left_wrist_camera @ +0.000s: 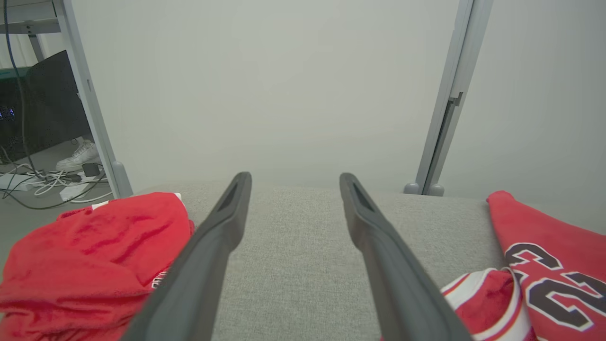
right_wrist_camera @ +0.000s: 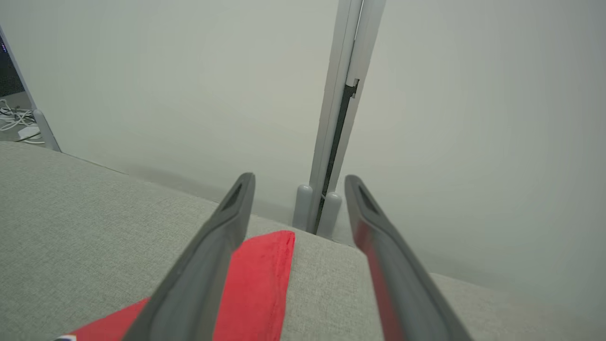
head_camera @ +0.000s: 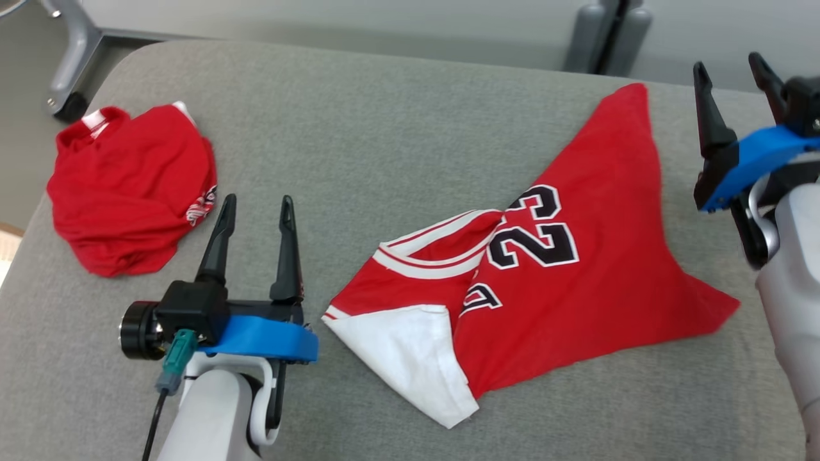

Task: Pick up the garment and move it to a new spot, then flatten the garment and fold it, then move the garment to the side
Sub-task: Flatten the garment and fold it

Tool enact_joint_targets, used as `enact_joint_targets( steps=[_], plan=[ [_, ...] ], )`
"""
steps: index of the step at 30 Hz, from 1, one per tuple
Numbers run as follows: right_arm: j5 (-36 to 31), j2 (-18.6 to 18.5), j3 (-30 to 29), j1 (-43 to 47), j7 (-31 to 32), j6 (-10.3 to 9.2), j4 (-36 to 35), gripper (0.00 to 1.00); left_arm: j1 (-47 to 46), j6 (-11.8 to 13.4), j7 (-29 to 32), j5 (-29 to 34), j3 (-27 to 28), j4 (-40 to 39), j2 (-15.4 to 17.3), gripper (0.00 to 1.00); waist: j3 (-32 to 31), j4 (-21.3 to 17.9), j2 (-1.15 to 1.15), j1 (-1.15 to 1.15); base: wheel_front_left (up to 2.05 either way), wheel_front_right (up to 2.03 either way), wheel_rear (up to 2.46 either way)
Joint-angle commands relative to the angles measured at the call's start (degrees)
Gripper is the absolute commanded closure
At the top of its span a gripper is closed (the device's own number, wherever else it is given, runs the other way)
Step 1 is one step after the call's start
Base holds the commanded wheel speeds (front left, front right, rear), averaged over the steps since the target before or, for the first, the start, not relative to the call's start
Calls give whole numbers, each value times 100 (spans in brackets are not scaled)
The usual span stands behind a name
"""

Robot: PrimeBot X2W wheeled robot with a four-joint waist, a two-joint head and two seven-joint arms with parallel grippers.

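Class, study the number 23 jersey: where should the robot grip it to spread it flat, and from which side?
Probably the far corner of the jersey, taken from the right by the open right gripper: it sticks out as a narrow point near that gripper. The open left gripper could take the turned-over white flap from the left.

I'm looking at a grey padded surface [head_camera: 384, 128] covered in coarse woven cloth, matt all over. The red number-23 jersey [head_camera: 596, 256] on it reads as thin, smooth knit with a plain white inner face. The crumpled red garment [head_camera: 128, 192] looks softer, faintly fuzzy. My left gripper [head_camera: 257, 200] and right gripper [head_camera: 728, 61] have matt dark plastic fingers [left_wrist_camera: 208, 255] on smooth blue plastic brackets [head_camera: 262, 336].
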Motion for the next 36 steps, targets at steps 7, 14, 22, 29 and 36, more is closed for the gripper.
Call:
enact_joint_targets(
  steps=[7, 14, 22, 29, 36],
  plan=[
    [347, -55, -78, 1168, -75, 2, -962, 0, 369, -50, -17, 137, 379, -57, 66, 0, -422, -541, 0, -1, 0, 0, 0],
    [542, 57, -175, 2616, -79, 3, -1895, 0, 566, -117, -17, 220, 596, -96, 96, 0, -573, -780, 0, -1, 0, 0, 0],
    [621, 291, -311, 3646, 153, 2, -2461, 0, 577, -204, -17, 280, 622, -101, 61, 0, -586, -772, 0, -1, 0, 0, 0],
    [468, 519, -511, 3819, 313, 3, -2285, 0, 476, -250, -17, 316, 549, -84, 27, 0, -501, -631, 0, -1, 0, 0, 0],
    [253, 663, -742, 3627, 389, 2, -1608, 0, 373, -243, -17, 322, 485, -66, 5, 0, -375, -491, 0, -1, 0, 0, 0]
  ],
)
